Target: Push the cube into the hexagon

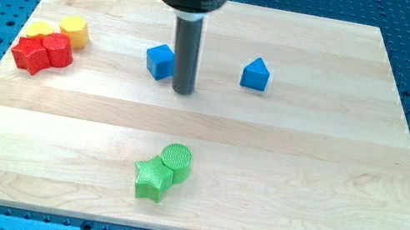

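Eight blocks on the wooden board (pixel 277 187), placed from the blue cube (pixel 160 61). My tip (pixel 182 91): just beside the cube on the view's right, suited to shoving it leftward; no claw, only a bare rod. Yellow hexagon (pixel 74 29), probably the target: well left, clustered with a second yellow block (pixel 41 28), red cylinder (pixel 57 49), red star (pixel 31 56). Blue pentagon-like block (pixel 255 74): right. Green cylinder (pixel 176 161) and green star (pixel 152 179): below, touching.
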